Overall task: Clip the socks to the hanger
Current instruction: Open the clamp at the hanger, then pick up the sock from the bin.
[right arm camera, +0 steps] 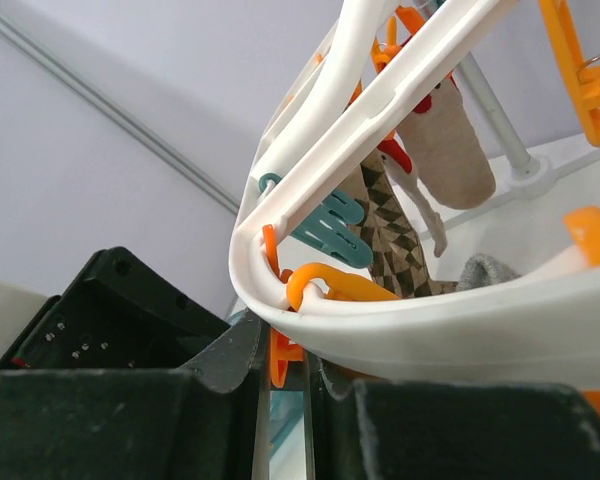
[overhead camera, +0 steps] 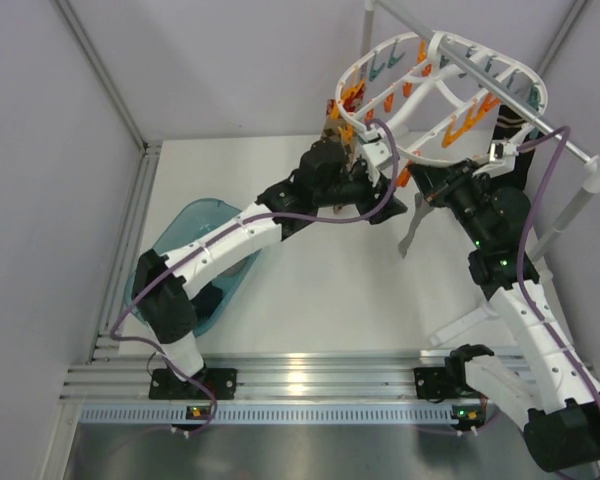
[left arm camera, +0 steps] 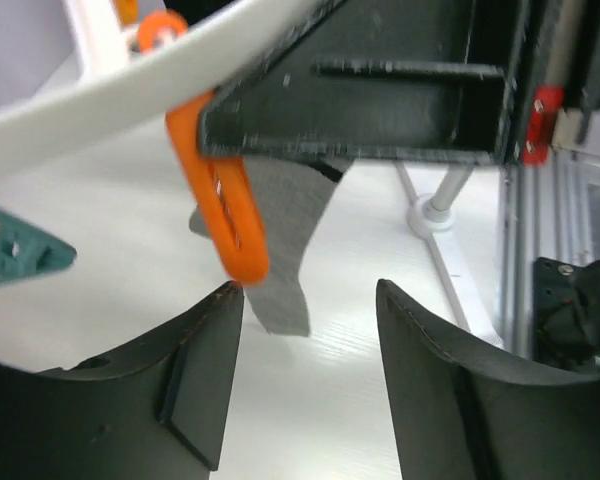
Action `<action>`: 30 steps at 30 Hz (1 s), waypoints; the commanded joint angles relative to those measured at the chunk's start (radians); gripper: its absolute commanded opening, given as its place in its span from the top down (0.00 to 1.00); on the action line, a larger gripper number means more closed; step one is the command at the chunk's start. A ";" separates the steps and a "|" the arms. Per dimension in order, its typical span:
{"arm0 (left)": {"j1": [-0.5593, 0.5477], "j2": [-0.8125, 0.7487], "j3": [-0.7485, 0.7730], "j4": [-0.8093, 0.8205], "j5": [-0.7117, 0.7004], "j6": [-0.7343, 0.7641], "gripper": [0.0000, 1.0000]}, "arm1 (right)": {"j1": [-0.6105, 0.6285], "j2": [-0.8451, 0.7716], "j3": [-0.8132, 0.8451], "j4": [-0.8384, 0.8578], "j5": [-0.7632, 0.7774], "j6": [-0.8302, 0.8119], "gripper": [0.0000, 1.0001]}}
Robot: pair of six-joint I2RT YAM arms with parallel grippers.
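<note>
The white oval hanger (overhead camera: 442, 62) hangs at the top right with orange and teal pegs. My right gripper (overhead camera: 427, 197) is under its near rim, shut on an orange peg. My left gripper (overhead camera: 352, 160) is open at the rim's left side. In the left wrist view an orange peg (left arm camera: 230, 220) dangles at the left fingertip, with the grey sock (left arm camera: 285, 250) just behind it. In the right wrist view the jaws (right arm camera: 285, 350) stand nearly closed under the rim (right arm camera: 430, 330), an orange peg (right arm camera: 280, 365) at their tips. A zigzag sock (right arm camera: 385, 230) and a beige sock (right arm camera: 450, 140) hang clipped.
A translucent teal tub (overhead camera: 195, 250) stands at the left beside the left arm. A metal rod and stand (overhead camera: 580, 190) carry the hanger at the right. A black sock (overhead camera: 505, 135) hangs on the hanger's right side. A teal peg (left arm camera: 20, 250) dangles left of the left gripper.
</note>
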State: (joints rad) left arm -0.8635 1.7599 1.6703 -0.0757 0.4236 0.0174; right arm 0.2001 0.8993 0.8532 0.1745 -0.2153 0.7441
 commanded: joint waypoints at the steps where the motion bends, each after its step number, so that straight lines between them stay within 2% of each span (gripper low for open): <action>1: 0.063 -0.162 -0.109 -0.102 0.134 -0.101 0.38 | -0.007 0.009 0.044 0.040 0.016 -0.006 1.00; 5: 0.139 -0.347 -0.312 -0.107 0.138 -0.122 0.36 | -0.010 0.001 0.043 0.034 0.016 -0.006 1.00; 8: 0.251 -0.453 -0.388 -0.202 0.109 -0.111 0.35 | -0.016 -0.005 0.044 0.022 0.013 -0.020 1.00; 10: 0.377 -0.511 -0.421 -0.297 0.112 -0.087 0.35 | -0.018 -0.010 0.046 0.017 0.008 -0.025 1.00; 11: 0.474 -0.528 -0.428 -0.337 0.121 -0.070 0.35 | -0.021 -0.011 0.047 0.011 0.007 -0.029 1.00; 14: 0.630 -0.566 -0.458 -0.473 0.162 0.014 0.36 | -0.022 -0.010 0.053 0.003 0.004 -0.034 1.00; 15: 0.726 -0.574 -0.466 -0.504 0.159 0.056 0.36 | -0.022 -0.013 0.053 0.000 0.002 -0.040 1.00; 18: 0.894 -0.562 -0.492 -0.611 0.104 0.113 0.37 | -0.024 -0.013 0.053 -0.009 0.002 -0.045 1.00; 20: 0.970 -0.536 -0.485 -0.682 0.078 0.079 0.38 | -0.025 -0.016 0.052 -0.012 0.001 -0.046 1.00; 21: 1.019 -0.513 -0.477 -0.706 0.010 0.003 0.39 | -0.025 -0.016 0.052 -0.012 0.001 -0.048 1.00; 23: 1.021 -0.502 -0.489 -0.728 -0.093 -0.112 0.41 | -0.025 -0.020 0.049 -0.016 0.002 -0.049 1.00; 24: 1.021 -0.508 -0.507 -0.727 -0.214 -0.240 0.43 | -0.024 -0.019 0.047 -0.017 0.004 -0.052 1.00; 27: 1.021 -0.522 -0.592 -0.682 -0.385 -0.385 0.45 | -0.025 -0.017 0.043 -0.015 0.005 -0.051 1.00; 30: 1.021 -0.485 -0.636 -0.665 -0.446 -0.483 0.51 | -0.025 -0.013 0.043 -0.017 0.005 -0.054 1.00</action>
State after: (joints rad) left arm 0.1570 1.2629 1.0546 -0.7345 0.1459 -0.2771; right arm 0.1844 0.8967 0.8532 0.1638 -0.2108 0.7097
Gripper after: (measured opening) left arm 0.514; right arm 0.099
